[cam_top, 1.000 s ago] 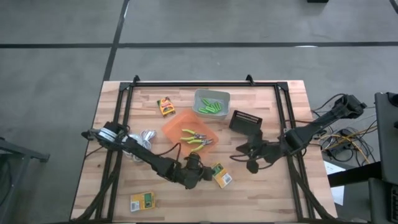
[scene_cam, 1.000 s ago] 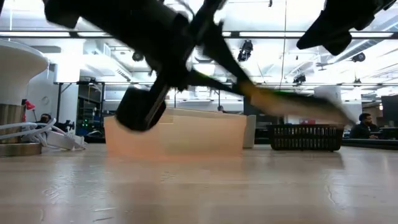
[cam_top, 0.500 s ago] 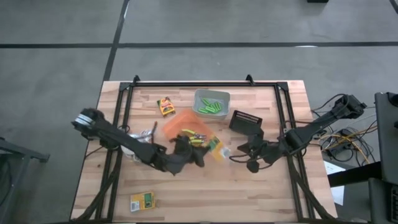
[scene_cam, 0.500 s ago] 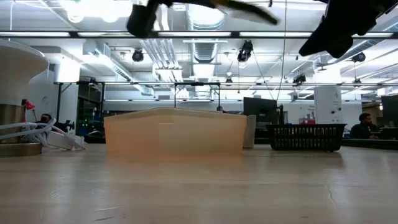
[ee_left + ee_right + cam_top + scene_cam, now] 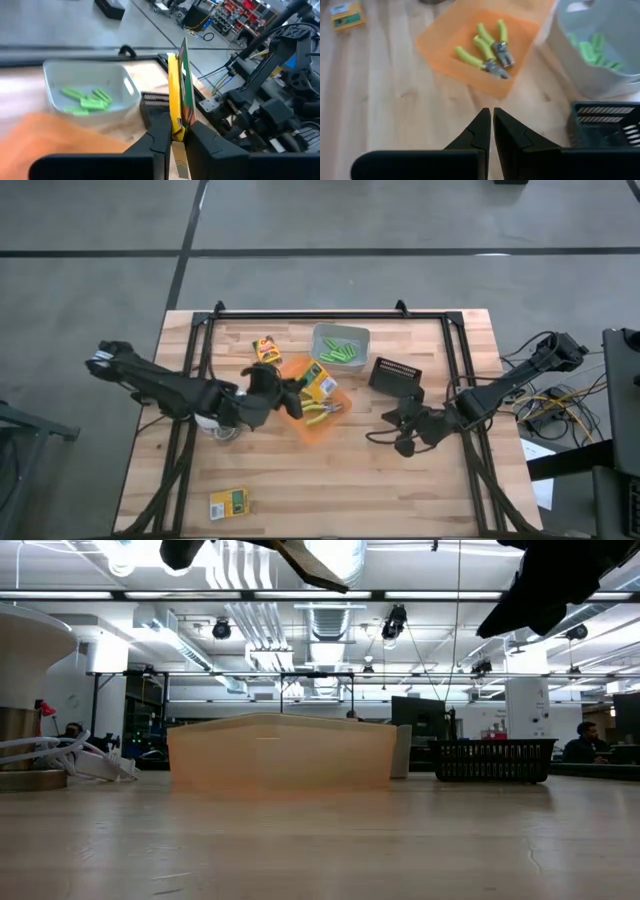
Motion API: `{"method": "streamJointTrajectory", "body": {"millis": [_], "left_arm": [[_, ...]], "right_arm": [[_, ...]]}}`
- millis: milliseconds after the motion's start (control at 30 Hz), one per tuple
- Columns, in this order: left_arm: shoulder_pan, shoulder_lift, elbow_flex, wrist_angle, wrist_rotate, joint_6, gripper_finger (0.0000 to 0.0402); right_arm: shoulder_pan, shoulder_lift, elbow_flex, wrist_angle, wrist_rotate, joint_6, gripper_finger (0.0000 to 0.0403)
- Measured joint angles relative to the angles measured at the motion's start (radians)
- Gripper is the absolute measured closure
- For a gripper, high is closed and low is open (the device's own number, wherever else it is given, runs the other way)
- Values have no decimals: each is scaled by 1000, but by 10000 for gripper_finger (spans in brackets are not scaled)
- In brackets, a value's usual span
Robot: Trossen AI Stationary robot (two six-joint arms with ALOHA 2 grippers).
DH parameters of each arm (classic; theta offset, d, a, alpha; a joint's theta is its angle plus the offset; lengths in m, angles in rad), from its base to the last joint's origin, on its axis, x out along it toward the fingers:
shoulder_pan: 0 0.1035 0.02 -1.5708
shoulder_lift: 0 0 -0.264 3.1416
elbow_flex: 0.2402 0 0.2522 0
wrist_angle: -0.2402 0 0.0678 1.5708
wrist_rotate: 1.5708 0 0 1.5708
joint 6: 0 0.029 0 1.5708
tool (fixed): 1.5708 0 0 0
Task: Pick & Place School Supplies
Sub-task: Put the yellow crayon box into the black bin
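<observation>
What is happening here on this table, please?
The left end effector holds a yellow-and-green box above the orange bin, where two green-handled pliers lie. Its fingers are shut on the box's edge. The grey bin beside it holds lime-green markers. Two more boxes lie on the table, one at the far side and one near the front edge. The right end effector waits shut over the table, near the black basket.

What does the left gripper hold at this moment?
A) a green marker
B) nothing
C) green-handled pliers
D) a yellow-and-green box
D: in the left wrist view the left gripper is shut on a thin yellow-and-green box, which it holds on edge over the orange bin; the pliers lie in that bin.
</observation>
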Motion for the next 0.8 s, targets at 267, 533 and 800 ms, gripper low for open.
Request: {"method": "streamJointTrajectory", "body": {"millis": [267,533,800], "left_arm": [[112,-67,0,-14,123,249,363],[326,-78,0,0,531,410,363],[461,29,0,224,816,582,362]], "right_arm": [[-1,0,0,0,84,0,385],[0,-1,4,0,165,106,385],[0,-1,14,-6,260,192,385]]}}
